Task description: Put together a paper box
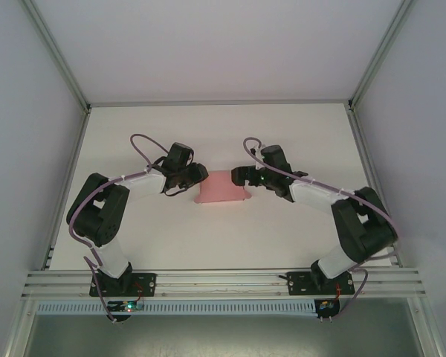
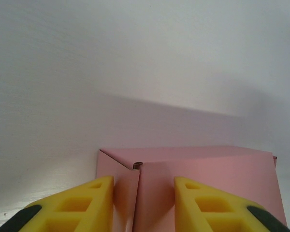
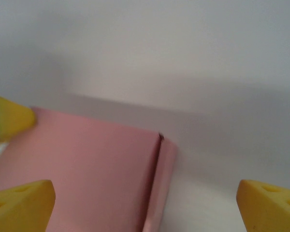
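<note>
Box [image 1: 221, 187]: pink, between the grippers.
Left gripper [image 2: 142, 193]: jaws astride box corner; pinch unclear.
Right gripper [image 3: 145, 208]: jaws spread wide.

Overhead from behind, wrist cameras close, sharing paper box [image 2: 208, 174]

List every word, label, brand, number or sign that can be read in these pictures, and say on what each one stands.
There are none that can be read.
The paper box is plain pink card with no print on the faces in view.
The table is blank white.
The small boards at the arm bases show lights; any marking on them is too small to read.
</note>
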{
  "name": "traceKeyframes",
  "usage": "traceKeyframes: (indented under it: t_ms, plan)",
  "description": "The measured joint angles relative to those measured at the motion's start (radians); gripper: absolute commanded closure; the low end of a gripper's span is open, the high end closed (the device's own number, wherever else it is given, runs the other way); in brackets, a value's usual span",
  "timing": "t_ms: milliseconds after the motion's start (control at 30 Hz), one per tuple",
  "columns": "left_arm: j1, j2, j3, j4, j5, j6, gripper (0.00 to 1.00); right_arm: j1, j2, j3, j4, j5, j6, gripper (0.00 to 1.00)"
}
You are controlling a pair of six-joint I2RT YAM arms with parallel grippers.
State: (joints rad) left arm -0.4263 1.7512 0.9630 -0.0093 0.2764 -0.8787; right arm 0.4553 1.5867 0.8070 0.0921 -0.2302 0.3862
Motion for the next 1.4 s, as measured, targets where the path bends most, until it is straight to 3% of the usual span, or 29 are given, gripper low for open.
traceKeyframes:
  t_ms: [100,333,367,467,733,833,1000,1400]
  plan:
    - [0.000,0.000,-0.003,0.004,0.000,0.001,0.66,-0.001,0.051,-0.007,-0.011,-0.057,0.021,0.21]
    - [-0.006,-0.003,-0.022,0.020,-0.003,0.012,0.70,-0.016,0.111,-0.018,0.044,-0.162,0.084,0.71]
    - [-0.006,-0.005,-0.026,0.025,-0.003,0.014,0.72,-0.024,0.113,-0.022,0.059,-0.173,0.096,0.73]
    - [-0.006,-0.009,-0.035,0.041,-0.002,0.021,0.76,-0.035,0.113,-0.032,0.084,-0.196,0.109,0.62]
    - [-0.006,-0.036,-0.120,0.164,0.017,0.043,0.84,-0.062,0.090,-0.032,0.039,-0.209,0.132,0.51]
    - [-0.003,-0.057,-0.178,0.235,0.044,0.042,0.89,-0.101,0.084,-0.035,0.042,-0.238,0.160,0.41]
    - [0.025,-0.085,-0.278,0.367,0.106,0.034,0.89,-0.124,0.082,-0.051,0.053,-0.331,0.196,0.26]
    - [0.081,-0.110,-0.458,0.652,0.160,-0.047,0.93,-0.120,0.082,-0.081,0.048,-0.539,0.237,0.24]
